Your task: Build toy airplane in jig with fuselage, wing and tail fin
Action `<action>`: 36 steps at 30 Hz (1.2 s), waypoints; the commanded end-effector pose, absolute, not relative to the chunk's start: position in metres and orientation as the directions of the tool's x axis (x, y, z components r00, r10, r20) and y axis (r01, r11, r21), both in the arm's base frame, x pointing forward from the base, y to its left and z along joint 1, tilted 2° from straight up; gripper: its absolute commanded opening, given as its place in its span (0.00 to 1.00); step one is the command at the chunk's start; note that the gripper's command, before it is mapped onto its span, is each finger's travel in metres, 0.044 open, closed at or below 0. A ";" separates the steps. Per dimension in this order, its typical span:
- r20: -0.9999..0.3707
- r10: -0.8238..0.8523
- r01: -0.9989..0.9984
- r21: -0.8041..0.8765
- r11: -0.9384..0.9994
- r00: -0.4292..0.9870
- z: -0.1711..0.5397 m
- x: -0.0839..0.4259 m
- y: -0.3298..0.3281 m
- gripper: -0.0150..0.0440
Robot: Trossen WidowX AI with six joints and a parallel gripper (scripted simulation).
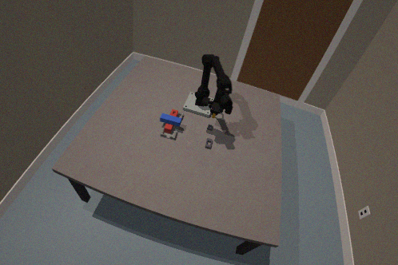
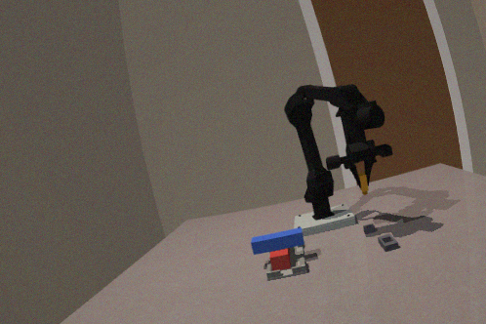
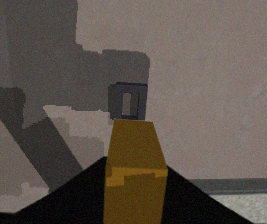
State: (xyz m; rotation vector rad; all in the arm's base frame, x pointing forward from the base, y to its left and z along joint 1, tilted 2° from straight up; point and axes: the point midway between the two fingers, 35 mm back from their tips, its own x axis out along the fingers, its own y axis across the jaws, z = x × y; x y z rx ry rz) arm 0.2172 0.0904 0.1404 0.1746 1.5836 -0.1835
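Observation:
The red fuselage [image 1: 169, 128] [image 2: 280, 260] lies in the grey cradle [image 1: 169, 137] [image 2: 287, 273]. The blue wing [image 1: 170, 120] [image 2: 277, 241] lies across the top of the fuselage; its tab is hidden. The dark socket near the fuselage's tail shows as a small spot in the top view. My gripper [image 1: 214, 114] [image 2: 364, 187] [image 3: 136, 187] is shut on the yellow tail fin [image 1: 213, 116] [image 2: 364, 183] [image 3: 135, 145]. It holds the fin upright in the air, clear of the table, to the right of the cradle in the top and exterior views.
Two small dark grey holders stand on the table: one [image 1: 209, 128] [image 2: 370, 228] nearer the arm's base, one [image 1: 208, 143] [image 2: 388, 242] farther out. One slotted holder [image 3: 142, 102] shows beyond the fin's tip in the wrist view. The arm's pale base plate [image 1: 192, 107] [image 2: 312, 226] stands behind the cradle.

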 end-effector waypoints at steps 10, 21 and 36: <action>-1.000 -0.002 0.232 -0.005 0.973 -0.012 0.160 0.215 0.082 0.25; -1.000 -0.008 0.248 -0.009 0.969 -0.009 0.154 0.224 0.049 0.25; -1.000 -0.009 0.221 -0.010 0.975 -0.008 0.145 0.231 0.003 0.25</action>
